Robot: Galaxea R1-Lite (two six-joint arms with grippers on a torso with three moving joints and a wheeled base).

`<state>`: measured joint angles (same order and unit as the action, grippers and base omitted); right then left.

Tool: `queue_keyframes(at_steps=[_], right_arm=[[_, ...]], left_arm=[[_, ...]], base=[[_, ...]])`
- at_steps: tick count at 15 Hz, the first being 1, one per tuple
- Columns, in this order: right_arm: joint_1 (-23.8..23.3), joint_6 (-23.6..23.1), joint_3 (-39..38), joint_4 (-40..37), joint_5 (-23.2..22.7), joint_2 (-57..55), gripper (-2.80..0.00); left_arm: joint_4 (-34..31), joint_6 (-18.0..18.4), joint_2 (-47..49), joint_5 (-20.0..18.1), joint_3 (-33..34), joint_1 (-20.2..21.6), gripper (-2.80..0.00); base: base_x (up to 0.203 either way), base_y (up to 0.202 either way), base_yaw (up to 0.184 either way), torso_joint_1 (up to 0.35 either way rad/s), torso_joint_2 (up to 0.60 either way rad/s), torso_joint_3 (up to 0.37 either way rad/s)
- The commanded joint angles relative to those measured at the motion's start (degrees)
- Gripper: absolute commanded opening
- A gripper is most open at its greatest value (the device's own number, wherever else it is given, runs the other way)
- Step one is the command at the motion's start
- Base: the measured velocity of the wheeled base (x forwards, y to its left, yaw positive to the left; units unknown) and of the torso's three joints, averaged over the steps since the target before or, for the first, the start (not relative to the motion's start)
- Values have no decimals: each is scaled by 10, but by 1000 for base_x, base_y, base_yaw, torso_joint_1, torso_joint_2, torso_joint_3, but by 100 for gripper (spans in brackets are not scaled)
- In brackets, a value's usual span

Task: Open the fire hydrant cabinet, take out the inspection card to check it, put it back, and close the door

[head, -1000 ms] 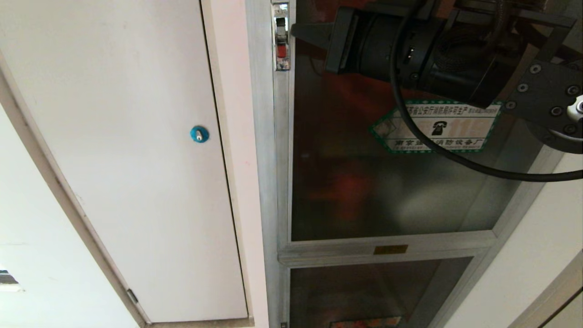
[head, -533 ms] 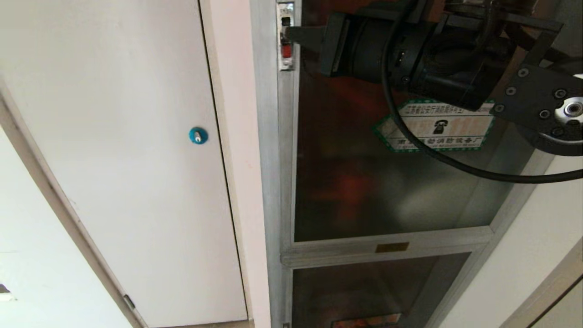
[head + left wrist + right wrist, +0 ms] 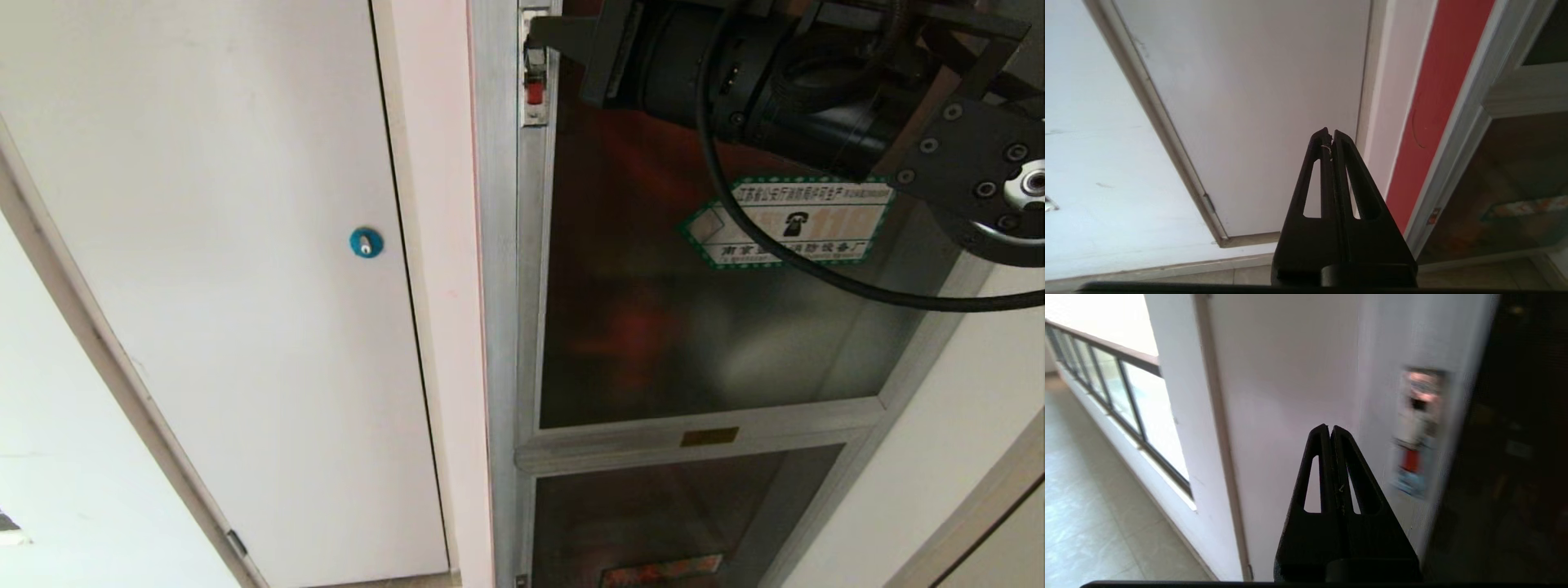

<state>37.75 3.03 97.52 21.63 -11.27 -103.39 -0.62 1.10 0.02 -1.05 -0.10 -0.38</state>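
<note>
One tinted glass door (image 3: 702, 327) fills the upper part of the fire hydrant cabinet (image 3: 498, 327), its silver frame closed flush against the cabinet's left upright, with red showing dimly through the dark pane. A small red-marked latch (image 3: 534, 77) sits high on the door's left edge, and a green-edged hexagonal sticker (image 3: 788, 222) with a telephone symbol is stuck on the glass further right. The right gripper (image 3: 539, 33) reaches in from the upper right, its black fingers pressed together with nothing between them, the tip lying at the latch; whether it touches cannot be told. A black cable (image 3: 735, 220) loops down from that arm across the sticker. Below the door, under a cross rail bearing a small brass plate (image 3: 709, 437), is a smaller glass panel (image 3: 678, 514). To the left of the cabinet stands a white door (image 3: 229, 286) with a blue round lock (image 3: 366, 242). The left gripper (image 3: 1331, 141), fingers also together and empty, hangs low, pointing toward the white door's lower corner.
</note>
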Motion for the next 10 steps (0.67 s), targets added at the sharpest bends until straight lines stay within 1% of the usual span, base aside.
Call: queue_keyframes(at_steps=[1,2,8,10], right_arm=[[-3,0,0,6,11,2,-280],[-3,0,2,7,20,2,-280],[-27,1,6,8,21,-15,-280],[-38,20,7,8,21,-21,-280]], left_arm=[[0,0,1,0,0,0,-280],[0,0,1,0,0,1,-280],[0,0,1,0,0,1,-280],[0,0,0,0,0,0,-280]], base=[[0,0,0,0,0,0],[0,0,0,0,0,0],[0,0,0,0,0,0],[0,0,0,0,0,0]])
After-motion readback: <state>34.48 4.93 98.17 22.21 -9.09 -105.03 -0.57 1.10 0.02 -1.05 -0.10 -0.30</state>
